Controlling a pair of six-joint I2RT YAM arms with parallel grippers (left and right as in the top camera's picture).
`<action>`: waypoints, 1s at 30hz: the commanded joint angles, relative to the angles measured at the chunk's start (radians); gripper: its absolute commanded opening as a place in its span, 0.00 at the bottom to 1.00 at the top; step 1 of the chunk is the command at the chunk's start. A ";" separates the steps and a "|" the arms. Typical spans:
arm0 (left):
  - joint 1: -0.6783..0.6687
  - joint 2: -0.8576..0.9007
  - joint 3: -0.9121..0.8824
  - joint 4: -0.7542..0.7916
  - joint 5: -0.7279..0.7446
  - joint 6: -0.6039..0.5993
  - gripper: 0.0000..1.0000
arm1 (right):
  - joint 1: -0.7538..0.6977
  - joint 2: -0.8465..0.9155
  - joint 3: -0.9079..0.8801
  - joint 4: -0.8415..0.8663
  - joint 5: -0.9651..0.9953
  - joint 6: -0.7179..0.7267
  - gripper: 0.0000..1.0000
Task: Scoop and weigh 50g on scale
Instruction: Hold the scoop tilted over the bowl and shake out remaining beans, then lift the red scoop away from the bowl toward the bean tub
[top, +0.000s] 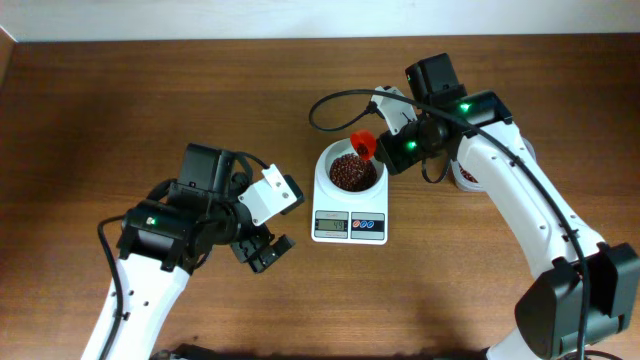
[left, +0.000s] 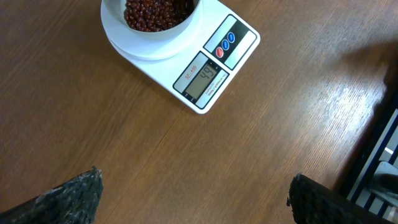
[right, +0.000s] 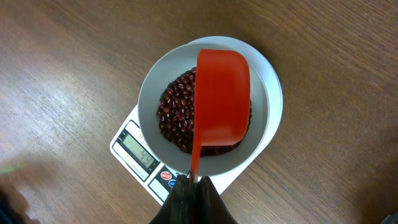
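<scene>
Beans (right: 174, 115) lie heaped in the white bowl (right: 149, 87) on the scale (top: 349, 226), which sits on the counter (left: 124, 143). The right gripper (right: 193, 185) is clenched on the handle of a red scoop (right: 222, 93) tipped over the bowl, so I judge this the pouring step. The left gripper (left: 196, 202) hangs released beside the scale, holding nothing. The next move calls for checking the display (left: 200, 81), legible here, then topping up in small shakes.

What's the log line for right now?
right hand shut on red scoop over bowl | left hand open | beans in bowl on scale
</scene>
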 joint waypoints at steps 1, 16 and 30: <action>0.005 -0.004 0.016 0.001 0.018 0.016 0.99 | 0.005 -0.022 0.017 0.004 -0.007 0.001 0.04; 0.004 -0.004 0.016 0.001 0.018 0.016 0.99 | 0.005 -0.022 0.017 0.004 -0.011 0.001 0.04; 0.004 -0.004 0.016 0.001 0.018 0.016 0.99 | 0.004 -0.022 0.017 0.004 -0.045 0.001 0.04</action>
